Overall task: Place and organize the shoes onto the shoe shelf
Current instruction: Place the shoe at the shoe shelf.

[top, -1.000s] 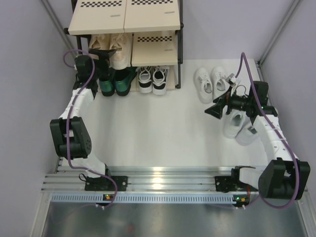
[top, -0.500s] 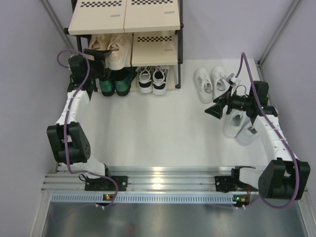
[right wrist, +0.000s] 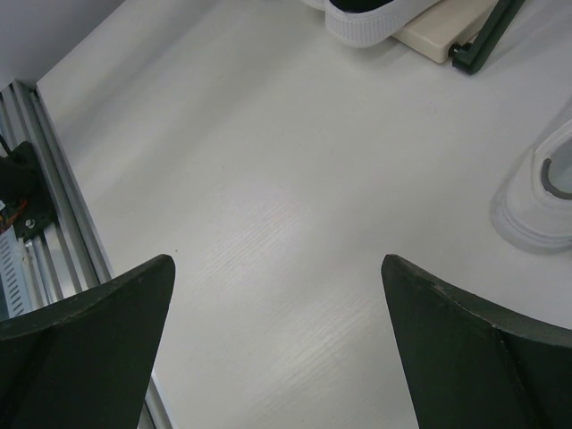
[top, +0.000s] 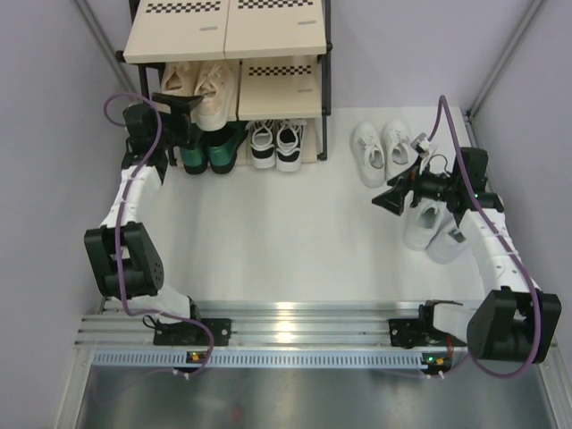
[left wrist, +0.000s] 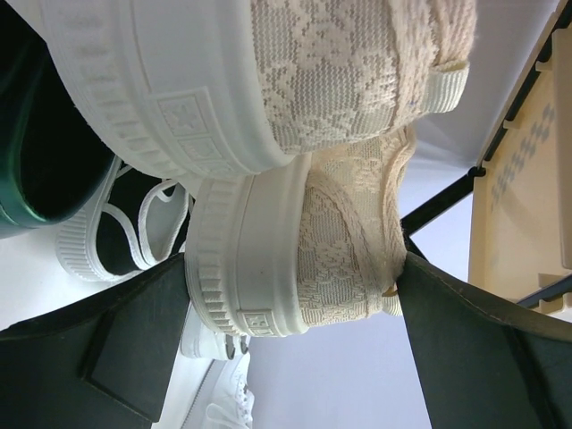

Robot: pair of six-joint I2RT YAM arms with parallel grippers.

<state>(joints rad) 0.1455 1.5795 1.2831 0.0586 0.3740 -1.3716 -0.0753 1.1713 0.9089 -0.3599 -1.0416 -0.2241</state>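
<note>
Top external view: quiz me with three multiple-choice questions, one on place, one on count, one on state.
1. Where are the black-and-white sneakers? A shoe shelf, bottom board B its top board C table
2. How many white sneakers stand on the table? A two B four C six
3. The right gripper is: A open, empty B shut on a sneaker C shut, empty
1 A, beside the dark green shoes. 2 B, small white sneakers plus larger white sneakers. 3 A, jaws apart, nothing between.
</note>
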